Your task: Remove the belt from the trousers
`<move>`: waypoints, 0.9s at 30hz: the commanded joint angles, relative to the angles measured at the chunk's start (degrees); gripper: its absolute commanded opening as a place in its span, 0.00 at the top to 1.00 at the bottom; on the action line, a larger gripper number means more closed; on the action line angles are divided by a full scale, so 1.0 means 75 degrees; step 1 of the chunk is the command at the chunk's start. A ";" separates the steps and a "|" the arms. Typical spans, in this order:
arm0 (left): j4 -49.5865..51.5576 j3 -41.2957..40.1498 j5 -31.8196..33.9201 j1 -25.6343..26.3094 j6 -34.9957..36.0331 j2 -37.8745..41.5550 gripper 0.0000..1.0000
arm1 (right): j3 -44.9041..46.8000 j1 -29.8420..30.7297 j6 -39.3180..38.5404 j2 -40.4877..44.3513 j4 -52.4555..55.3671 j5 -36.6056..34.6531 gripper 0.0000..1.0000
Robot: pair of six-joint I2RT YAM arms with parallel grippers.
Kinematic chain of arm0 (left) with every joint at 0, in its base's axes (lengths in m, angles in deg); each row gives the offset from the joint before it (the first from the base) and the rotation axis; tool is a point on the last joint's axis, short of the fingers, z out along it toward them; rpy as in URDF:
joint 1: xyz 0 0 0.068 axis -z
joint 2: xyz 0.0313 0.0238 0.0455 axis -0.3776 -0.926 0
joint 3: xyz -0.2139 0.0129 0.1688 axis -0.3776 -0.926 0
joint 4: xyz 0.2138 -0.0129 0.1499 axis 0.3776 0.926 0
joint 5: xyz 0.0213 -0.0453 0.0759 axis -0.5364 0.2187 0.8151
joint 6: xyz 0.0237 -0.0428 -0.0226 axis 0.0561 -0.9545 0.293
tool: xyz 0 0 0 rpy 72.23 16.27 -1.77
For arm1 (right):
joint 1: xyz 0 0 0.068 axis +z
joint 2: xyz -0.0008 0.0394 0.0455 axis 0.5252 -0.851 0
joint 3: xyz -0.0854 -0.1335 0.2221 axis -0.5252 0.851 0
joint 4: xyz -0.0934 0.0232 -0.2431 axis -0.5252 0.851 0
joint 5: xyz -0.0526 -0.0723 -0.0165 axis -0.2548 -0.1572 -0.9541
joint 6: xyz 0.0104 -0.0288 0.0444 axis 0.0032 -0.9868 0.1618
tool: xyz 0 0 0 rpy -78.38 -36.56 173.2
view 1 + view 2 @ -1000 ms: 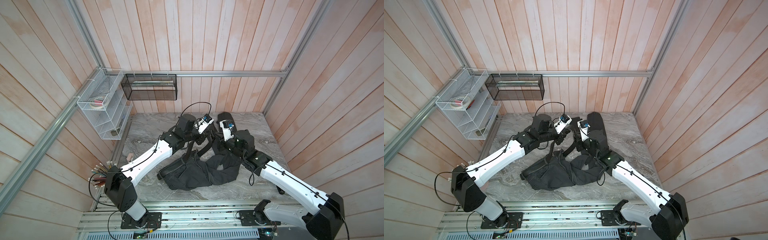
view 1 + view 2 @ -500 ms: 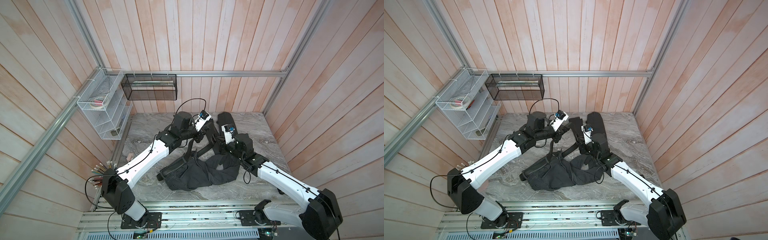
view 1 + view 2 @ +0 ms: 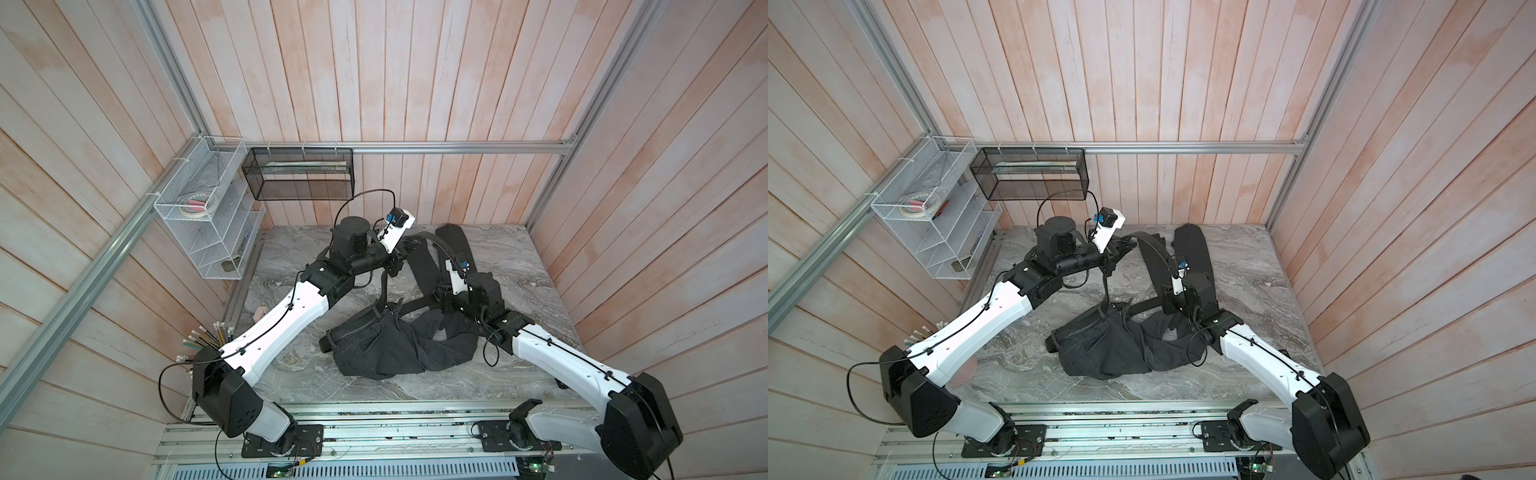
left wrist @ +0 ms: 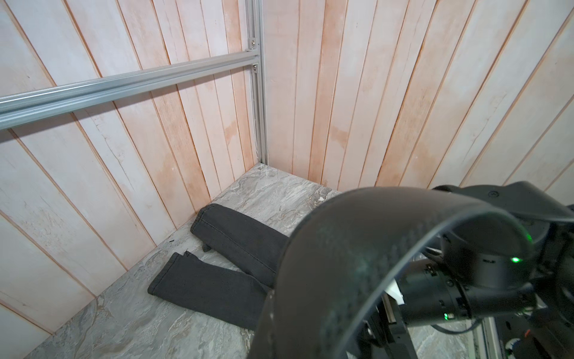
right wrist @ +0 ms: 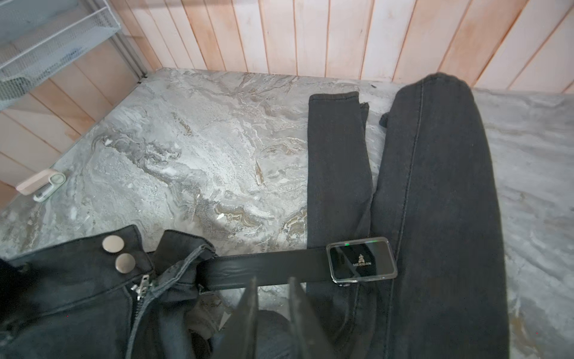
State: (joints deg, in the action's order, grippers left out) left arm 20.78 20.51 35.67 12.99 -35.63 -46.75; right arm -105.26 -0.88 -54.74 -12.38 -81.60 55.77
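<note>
**A:** How does the left gripper (image 3: pixel 405 251) stand?
**B:** It is raised above the marble table (image 3: pixel 519 266), its fingers clamped on the belt (image 4: pixel 341 248). The strap climbs from the waist to the gripper and arcs on past it.
**A:** And the trousers (image 3: pixel 374 353)?
**B:** They lie bunched mid-table with the fly open and the legs stretched toward the back wall. The strap comes out of the waistband, and its buckle (image 5: pixel 362 261) lies across the legs.
**A:** The right gripper (image 5: pixel 272 279)?
**B:** It is low, at the strap just beside the buckle, its fingers parted and gripping nothing.
</note>
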 commanded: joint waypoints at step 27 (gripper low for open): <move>-0.1141 -0.0847 -0.1264 -0.1309 -0.1128 -0.1459 1.00 | -0.2704 -0.1310 0.3099 -0.5098 0.1733 0.0201 0.34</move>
State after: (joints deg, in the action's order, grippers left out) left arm 13.04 14.24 28.72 3.70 -43.32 -56.59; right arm -124.85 -11.02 -34.39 -47.22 -72.10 55.09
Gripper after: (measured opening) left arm 0.072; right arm 0.655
